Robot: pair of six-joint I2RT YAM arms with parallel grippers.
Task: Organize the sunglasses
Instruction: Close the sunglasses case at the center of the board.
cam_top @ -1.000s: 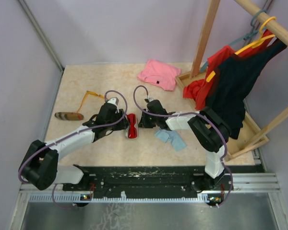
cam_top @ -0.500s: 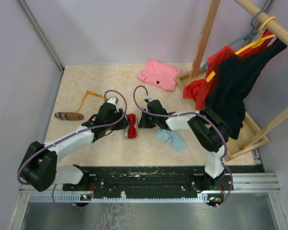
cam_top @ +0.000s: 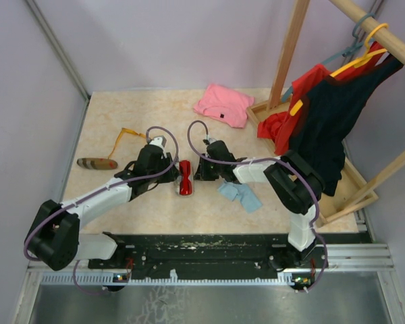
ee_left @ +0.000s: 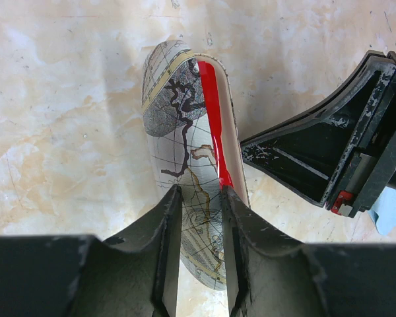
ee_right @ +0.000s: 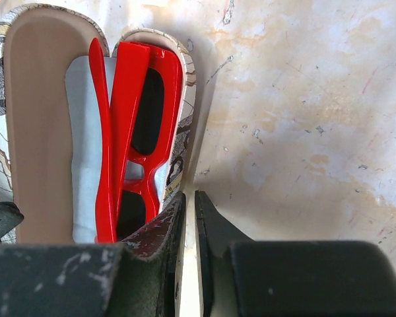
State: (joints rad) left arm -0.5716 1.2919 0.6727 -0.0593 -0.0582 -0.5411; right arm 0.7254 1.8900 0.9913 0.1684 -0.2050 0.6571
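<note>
The red sunglasses (ee_right: 135, 125) lie folded inside an open grey map-patterned case (ee_left: 178, 132) at mid-table (cam_top: 185, 177). From the left, my left gripper (ee_left: 198, 195) has its fingers closed against both sides of the case's lid, which stands up beside the red frame (ee_left: 212, 119). On the other side, my right gripper (ee_right: 190, 198) is nearly closed, and the case's right rim (ee_right: 187, 125) runs into the thin gap between its fingers. The orange-amber sunglasses (cam_top: 130, 134) lie on the table at the left.
A brown oblong case (cam_top: 96, 163) lies near the left wall. A light blue cloth (cam_top: 241, 194) sits just right of the grippers. A pink shirt (cam_top: 224, 104) lies at the back. A wooden rack with hanging clothes (cam_top: 324, 115) fills the right side.
My left jaws have narrowed onto the case's lid. From above, less of the red pair shows. The right arm has stayed put.
</note>
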